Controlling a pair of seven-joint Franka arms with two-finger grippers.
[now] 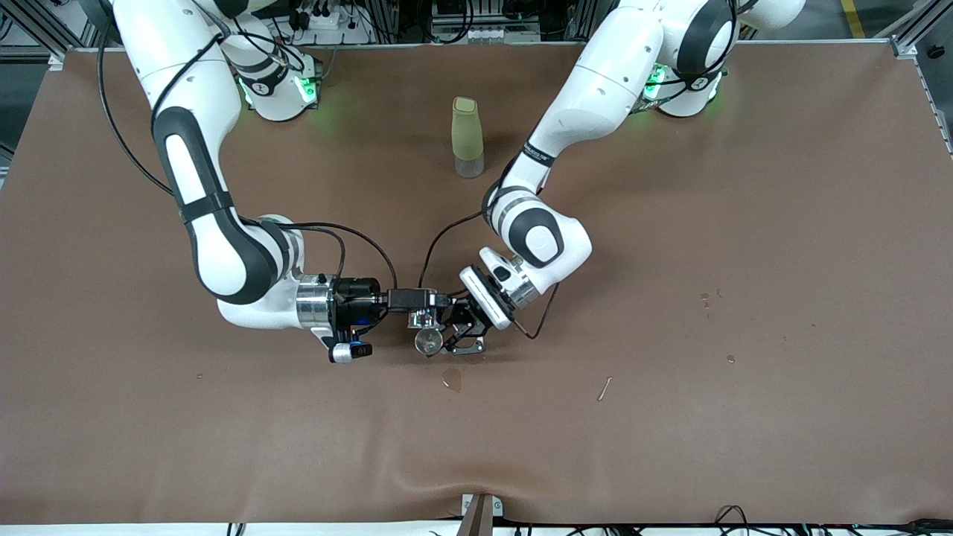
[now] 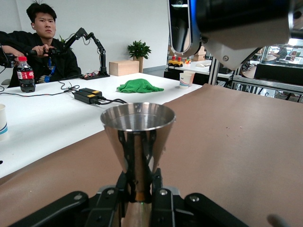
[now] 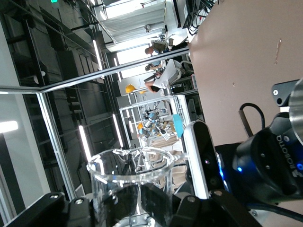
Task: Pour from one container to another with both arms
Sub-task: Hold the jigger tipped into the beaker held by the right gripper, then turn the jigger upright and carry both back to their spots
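While both arms meet over the middle of the brown counter (image 1: 744,223), we see each one holding something. The left hand (image 1: 460,335) is closed on a shiny metal cup (image 2: 138,137) shaped like a cone, wide at the top and thin where the fingers (image 2: 161,201) pinch it. The cup stands upright in the left wrist view. The right hand (image 1: 406,301) is closed on a clear glass beaker (image 3: 131,182), and the beaker's open rim shows in the right wrist view. In the front view, the two hands are just beside each other, and the metal cup (image 1: 428,341) sits low between them, above the counter. A tall green bottle (image 1: 467,136) stands by itself on the counter, farther from the front camera, between the two arm bases. A small dark wet spot (image 1: 451,380) marks the counter a bit nearer the front camera than the hands.
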